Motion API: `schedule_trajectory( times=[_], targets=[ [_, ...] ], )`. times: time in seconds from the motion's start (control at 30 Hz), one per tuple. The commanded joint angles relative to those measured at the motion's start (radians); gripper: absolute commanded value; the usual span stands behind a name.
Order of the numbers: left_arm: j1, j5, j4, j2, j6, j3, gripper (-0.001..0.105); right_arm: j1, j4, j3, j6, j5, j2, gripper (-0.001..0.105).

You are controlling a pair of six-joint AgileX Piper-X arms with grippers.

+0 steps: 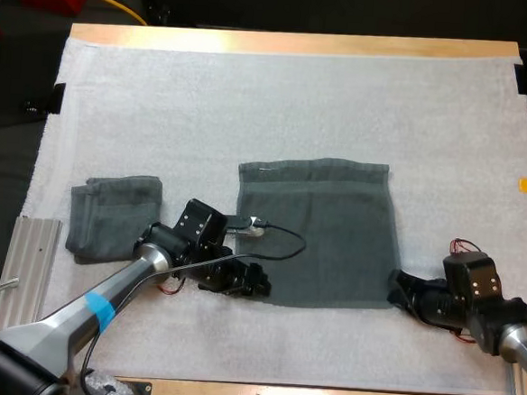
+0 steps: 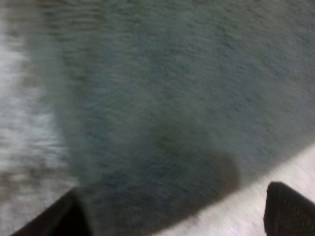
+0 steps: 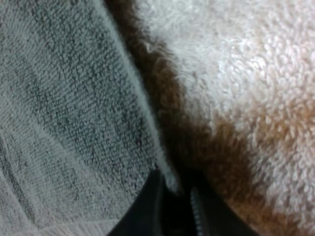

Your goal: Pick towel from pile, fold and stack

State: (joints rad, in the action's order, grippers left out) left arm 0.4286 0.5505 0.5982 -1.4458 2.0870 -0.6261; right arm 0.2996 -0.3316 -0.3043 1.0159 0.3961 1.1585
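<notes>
Folded towel (image 1: 113, 216) is sitting at the left of the white mat (image 1: 297, 100), well apart from the action. Right of it, left end effector (image 1: 244, 280) is resting low at the near left corner of the spread towel (image 1: 320, 229). Its fingers (image 2: 288, 209) are standing wide apart with the corner lying between them, nothing clamped yet. The spread towel is lying flat mid-mat, its near edge running left to right between both end effectors, so each arm is sitting at its own near corner. Right end effector (image 1: 400, 288) is sitting at the near right corner, fingers (image 3: 155, 206) nearly together and looking pinched on the side hem. Both arms are reaching low, pointing inward. Judgement: the fold is likely going to carry the near edge toward the far edge, and the left one is needing to close first.
</notes>
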Motion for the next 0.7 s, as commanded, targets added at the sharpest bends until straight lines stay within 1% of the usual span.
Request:
schedule_trajectory(
  times=[0.0,0.13,0.2,0.27,0.43,0.53,0.6,0.67],
  targets=[
    [0.003,0.030,-0.004,-0.011,-0.006,0.002,0.071,-0.006,-0.009,0.001,0.012,0.012,0.000,0.001],
    [0.003,0.046,0.025,-0.011,-0.028,0.002,0.071,-0.006,-0.009,0.001,0.012,0.012,0.000,0.001],
    [0.003,0.047,0.041,-0.011,-0.051,0.002,0.071,-0.006,-0.006,0.001,0.012,0.012,0.000,0.001],
    [0.003,0.046,0.078,-0.011,-0.094,0.002,0.071,-0.006,-0.001,0.001,0.012,0.012,0.000,0.001],
    [0.001,-0.020,0.111,-0.011,-0.126,0.002,0.070,-0.006,0.007,0.001,0.012,0.012,0.000,0.001],
    [0.001,-0.023,0.102,-0.011,-0.126,0.002,0.065,-0.006,0.014,0.001,0.012,0.014,0.000,0.001],
    [0.001,-0.023,0.095,-0.011,-0.126,0.002,0.059,-0.006,0.013,0.001,0.012,0.014,0.000,0.001],
    [0.001,-0.035,0.089,-0.011,-0.126,0.002,0.051,-0.006,0.013,0.001,0.012,0.019,0.000,0.001]
  ],
)
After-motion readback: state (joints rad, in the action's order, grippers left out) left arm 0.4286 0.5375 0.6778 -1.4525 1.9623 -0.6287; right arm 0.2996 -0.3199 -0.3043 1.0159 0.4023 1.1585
